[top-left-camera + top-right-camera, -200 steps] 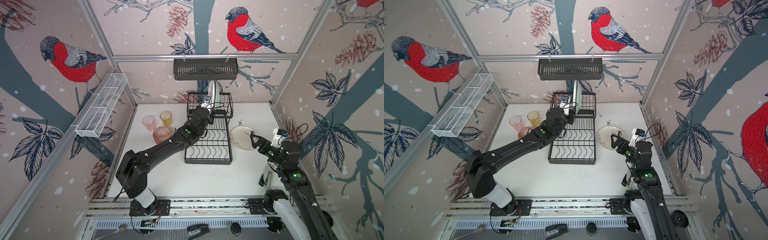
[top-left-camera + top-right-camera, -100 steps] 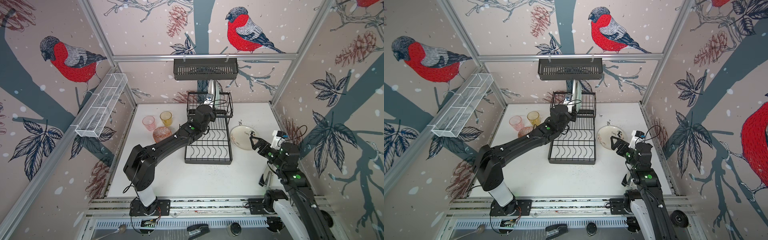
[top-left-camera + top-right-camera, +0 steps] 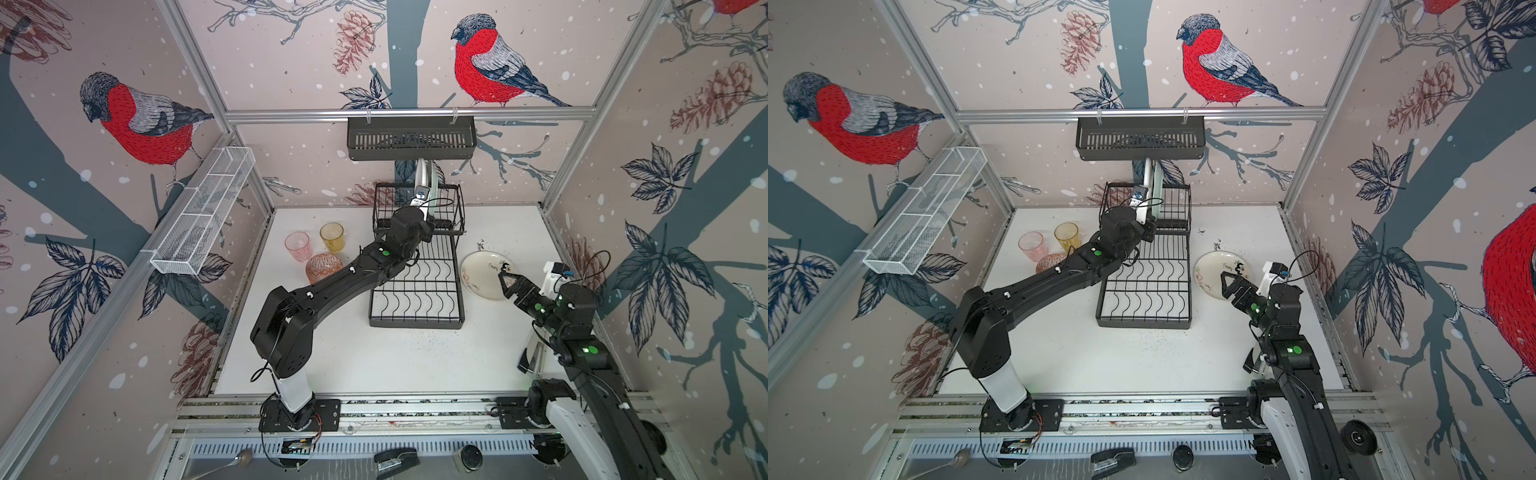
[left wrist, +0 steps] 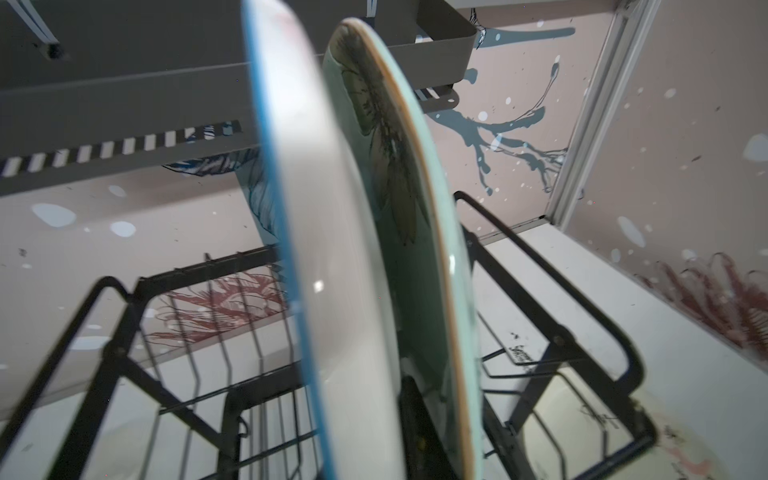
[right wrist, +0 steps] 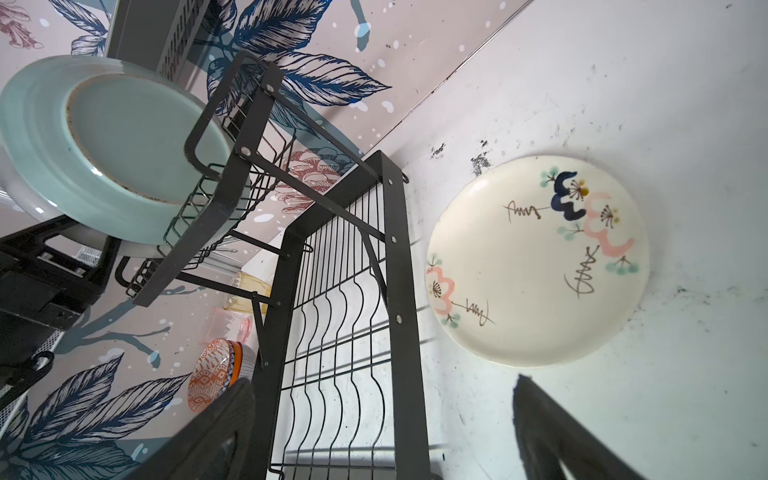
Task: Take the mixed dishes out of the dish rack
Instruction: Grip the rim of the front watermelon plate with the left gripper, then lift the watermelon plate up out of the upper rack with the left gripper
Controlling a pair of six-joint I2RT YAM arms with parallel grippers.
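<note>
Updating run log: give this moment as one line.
left gripper: shut on white plate in dish rack | right gripper: open, by cream plate

A robotics lab test cell: aluminium frame bars (image 3: 407, 113) hold bullfinch-printed wall panels (image 3: 291, 62) around a white surface (image 3: 395, 357), and two black robot arms (image 3: 332, 284) are mounted on a front rail (image 3: 415, 409).

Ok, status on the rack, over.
Left tool shut, finger between white plate and mint plate in upper basket; which is gripped, unclear. Right tool open, near cream plate. Black shelf basket close above plates.
</note>
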